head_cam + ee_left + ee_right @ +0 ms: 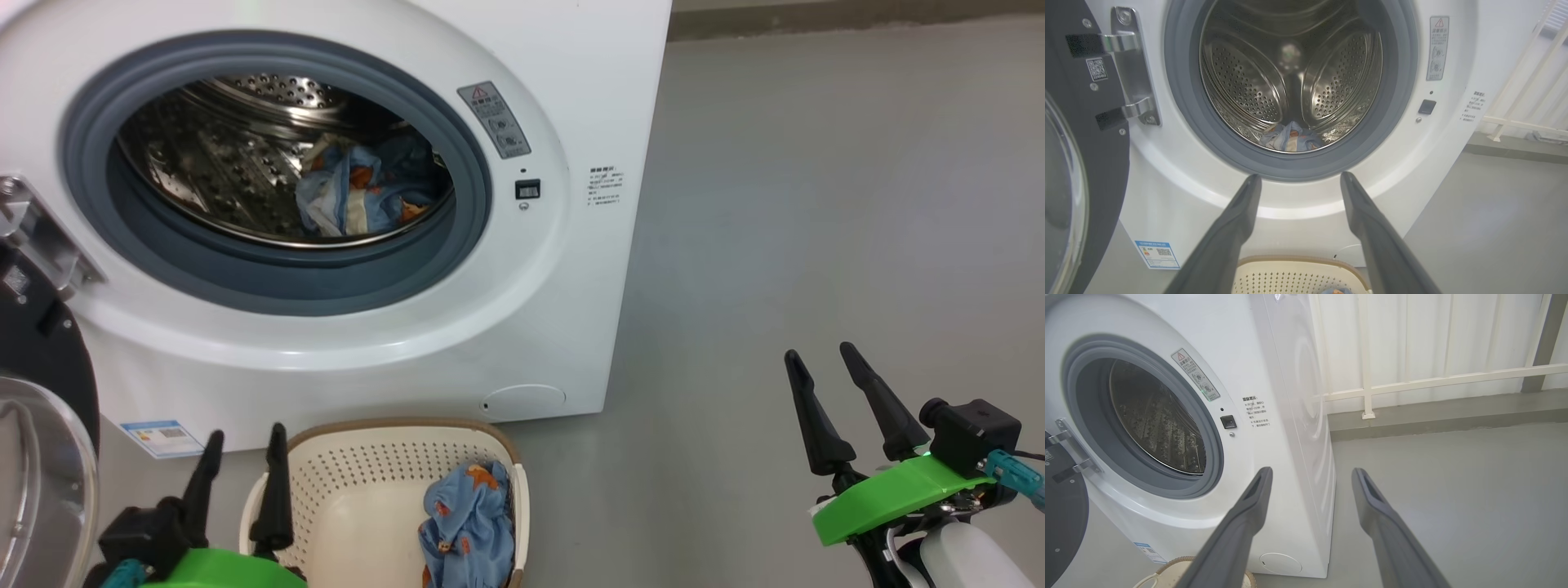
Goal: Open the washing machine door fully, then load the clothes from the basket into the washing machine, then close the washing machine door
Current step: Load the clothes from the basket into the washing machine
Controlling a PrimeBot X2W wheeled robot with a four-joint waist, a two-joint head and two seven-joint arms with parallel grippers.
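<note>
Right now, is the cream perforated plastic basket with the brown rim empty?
Not empty. The cream perforated basket holds a crumpled light blue bear-print garment on its right side; the rest shows bare.

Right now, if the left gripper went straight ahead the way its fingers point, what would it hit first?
Probably the washing machine: the open left gripper aims about at the lower lip of the grey gasket. Depth is unclear; it might clear the lip and enter the drum.

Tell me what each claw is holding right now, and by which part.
Nothing is held. The left claw and the right claw both stand open and empty.
</note>
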